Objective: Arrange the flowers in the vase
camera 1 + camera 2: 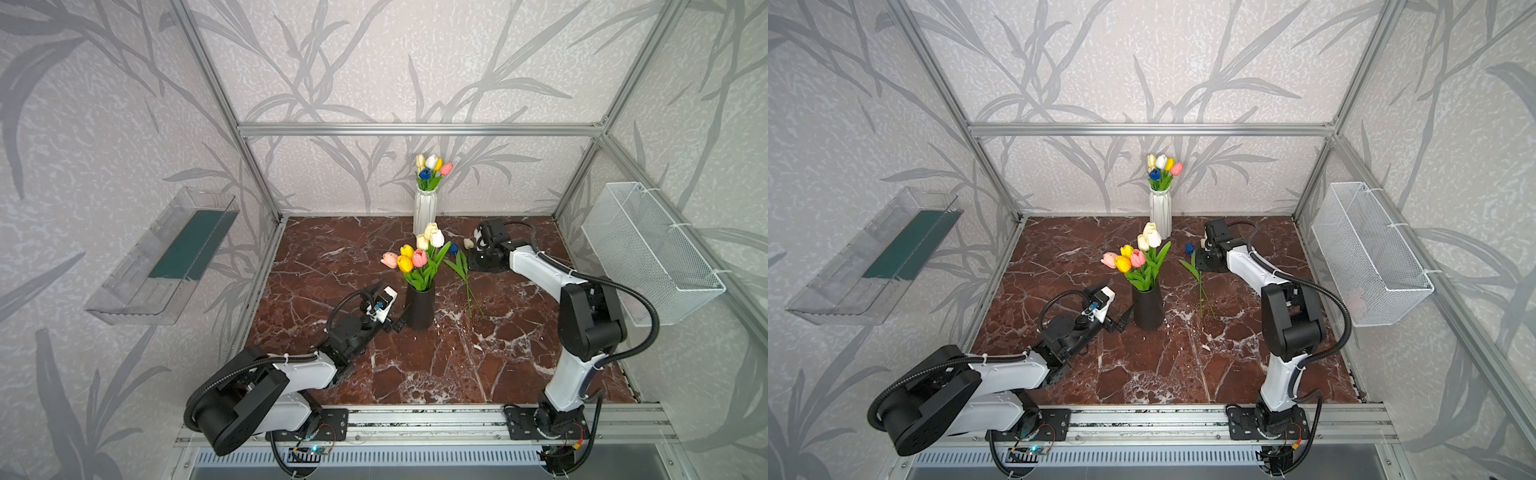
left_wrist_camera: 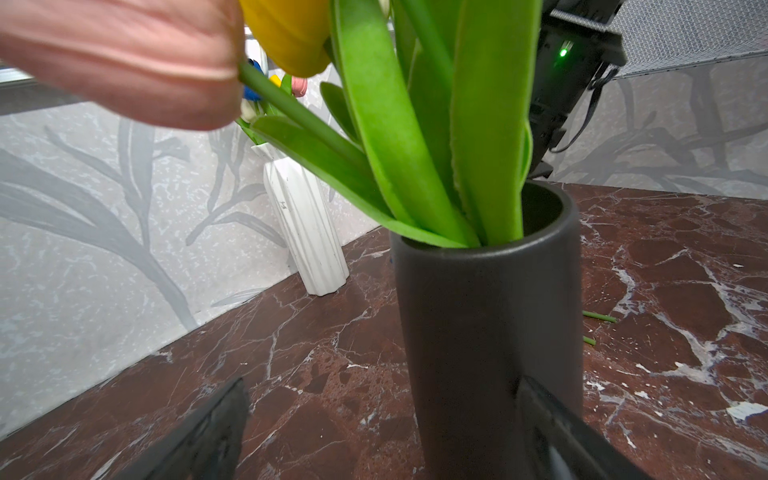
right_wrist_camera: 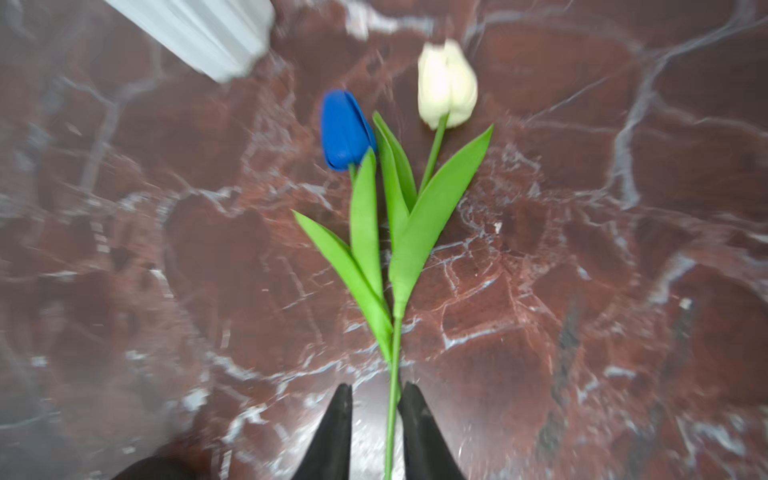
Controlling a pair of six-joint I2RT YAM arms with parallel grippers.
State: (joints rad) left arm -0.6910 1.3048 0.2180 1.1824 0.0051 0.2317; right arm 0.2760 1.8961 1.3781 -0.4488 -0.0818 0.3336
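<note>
Your right end effector [image 3: 374, 390] sits low over the counter [image 3: 582, 291], slightly parted and astride a green stem [image 3: 392, 415] — not pinching it. The blue tulip [image 3: 345, 129] and white tulip [image 3: 446, 83] lie flat just ahead, side by side, near the white vase [image 3: 199, 33]. Your left end effector [image 2: 382, 386] is spread wide at the black vase [image 2: 490, 332] — a bunch of tulips [image 1: 419, 259] stands in it.

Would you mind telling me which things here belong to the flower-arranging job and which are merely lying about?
Job: black vase; the tulips standing in it; blue tulip and cream-white tulip lying loose on the table.
Lying about: white vase with its own bunch at the back; clear wall tray; wire basket.
</note>
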